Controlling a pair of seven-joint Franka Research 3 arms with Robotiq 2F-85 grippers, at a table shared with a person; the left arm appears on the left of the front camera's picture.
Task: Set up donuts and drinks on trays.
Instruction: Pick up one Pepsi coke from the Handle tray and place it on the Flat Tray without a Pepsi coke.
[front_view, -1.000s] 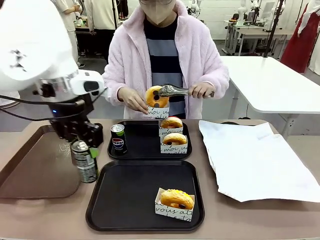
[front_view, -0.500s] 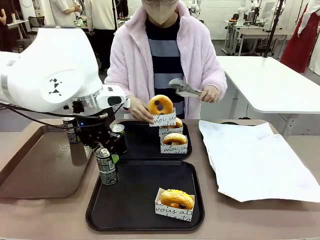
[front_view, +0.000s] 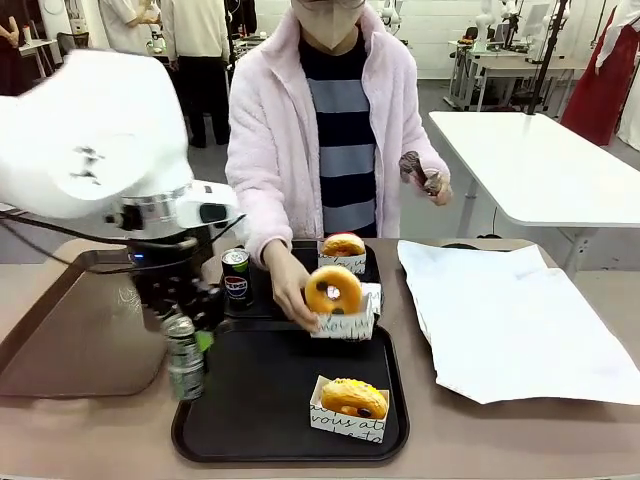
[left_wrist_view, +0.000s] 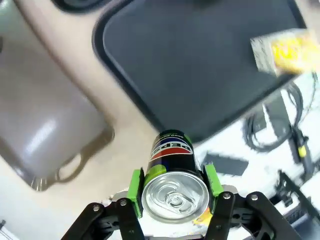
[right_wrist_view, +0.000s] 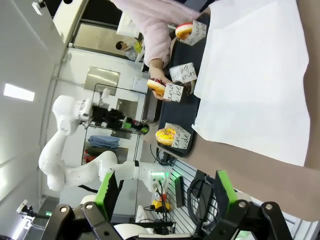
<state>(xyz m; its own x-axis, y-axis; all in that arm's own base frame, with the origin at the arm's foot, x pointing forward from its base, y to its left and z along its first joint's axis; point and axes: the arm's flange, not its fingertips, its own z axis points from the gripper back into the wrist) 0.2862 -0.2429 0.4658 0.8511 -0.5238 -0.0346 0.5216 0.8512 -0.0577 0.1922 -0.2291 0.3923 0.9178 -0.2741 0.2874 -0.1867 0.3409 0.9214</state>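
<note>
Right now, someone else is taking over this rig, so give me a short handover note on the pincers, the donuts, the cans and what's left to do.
Left pincer: shut on a Pepsi can, held above the near tray's left edge.
Right pincer: open, empty, away from the work.
Person's hand: lowering a sleeved glazed donut over the near tray; the other hand holds tongs.
Done: far tray has a Pepsi can and a red-iced donut; near tray has a yellow-iced donut.
Left: set down the held can and the donut.
</note>
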